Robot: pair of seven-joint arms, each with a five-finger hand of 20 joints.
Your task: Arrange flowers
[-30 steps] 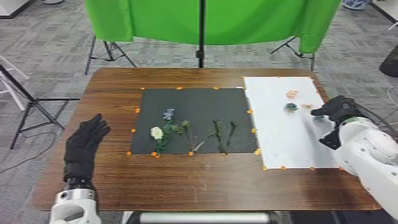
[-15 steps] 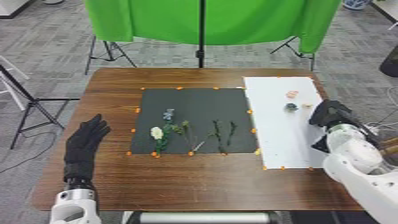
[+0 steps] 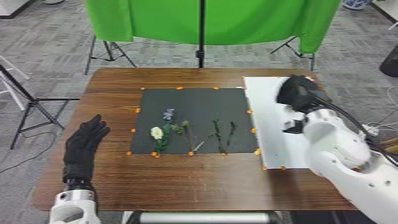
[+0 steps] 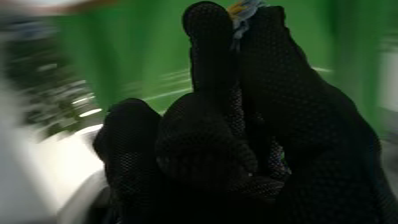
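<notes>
OK, right hand [image 3: 297,94] over far part of white sheet [image 3: 259,102], finger and thumb clamped on small blue-and-yellow flower [image 4: 242,14] at their tips; left hand [image 3: 82,147] at table's [image 3: 115,185] left, fingers straight; white flower [image 3: 157,133], blue flower [image 3: 169,114], green stems [image 3: 216,132] lying on dark mat [image 3: 200,107]

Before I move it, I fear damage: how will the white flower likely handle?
The white flower may hang head-heavy, its bloom being wider than its green stem. Lying flat on the black mat, it probably won't tip.
</notes>
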